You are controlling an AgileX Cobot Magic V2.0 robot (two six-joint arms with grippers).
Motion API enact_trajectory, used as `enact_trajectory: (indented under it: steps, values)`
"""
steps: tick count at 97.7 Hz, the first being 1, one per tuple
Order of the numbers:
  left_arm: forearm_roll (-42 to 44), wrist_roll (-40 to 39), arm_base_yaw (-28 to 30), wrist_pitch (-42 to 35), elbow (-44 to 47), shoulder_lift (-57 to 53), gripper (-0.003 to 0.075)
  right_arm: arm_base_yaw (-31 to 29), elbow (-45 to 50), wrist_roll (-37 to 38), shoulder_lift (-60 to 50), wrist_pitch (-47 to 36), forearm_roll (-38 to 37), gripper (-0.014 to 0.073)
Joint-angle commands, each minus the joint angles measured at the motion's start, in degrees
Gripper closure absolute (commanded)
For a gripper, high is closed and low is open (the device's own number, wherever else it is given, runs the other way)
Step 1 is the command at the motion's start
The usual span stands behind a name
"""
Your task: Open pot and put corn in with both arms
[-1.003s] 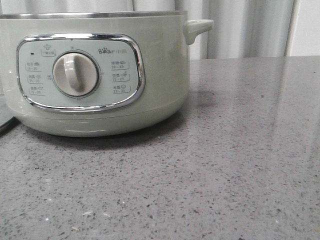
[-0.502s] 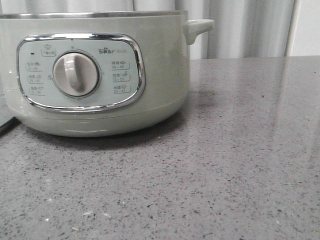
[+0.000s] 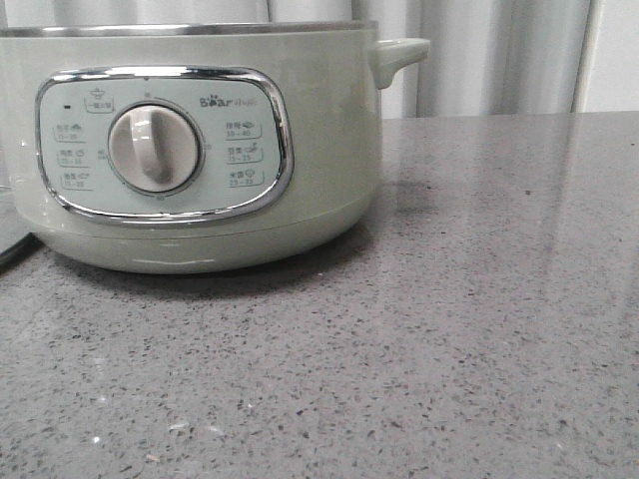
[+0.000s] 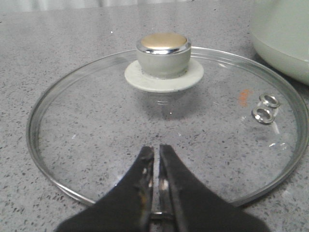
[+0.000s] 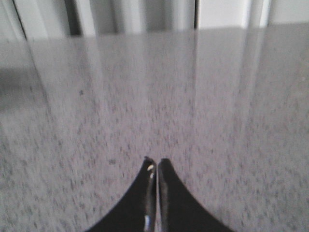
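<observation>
The pale grey-green pot (image 3: pixel 190 150) stands at the left of the front view, with its dial and control panel facing me; its top edge is a steel rim with no lid seen on it. Its side also shows in the left wrist view (image 4: pixel 282 34). A round glass lid (image 4: pixel 164 125) with a chrome knob (image 4: pixel 163 53) lies flat on the counter beside the pot. My left gripper (image 4: pixel 156 147) is shut and empty, just above the lid's near part. My right gripper (image 5: pixel 157 160) is shut and empty over bare counter. The corn is out of view.
The grey speckled counter (image 3: pixel 479 329) spreads to the right of the pot. Pale curtains (image 3: pixel 489 55) hang behind the table's far edge. The glass lid's dark edge (image 3: pixel 15 249) runs at the pot's left foot.
The front view has shifted very slightly, so the pot sits a few pixels further right. Nothing else has visibly moved.
</observation>
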Motion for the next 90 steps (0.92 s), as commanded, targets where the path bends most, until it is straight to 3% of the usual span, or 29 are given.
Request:
enact_trajectory:
  steps: [1, 7, 90]
  values:
    - [-0.53, 0.00, 0.06, -2.41, 0.41, -1.96, 0.0741, -0.42, 1.15, -1.38, -1.32, 0.09, -0.81, 0.0667]
    - [-0.53, 0.00, 0.06, -2.41, 0.41, -1.96, 0.0741, -0.42, 1.15, -1.52, -1.32, 3.01, -0.81, 0.0667]
    - [-0.53, 0.00, 0.06, -2.52, 0.41, -1.96, 0.0741, -0.42, 1.15, -1.80, -1.32, 2.93, -0.81, 0.0667]
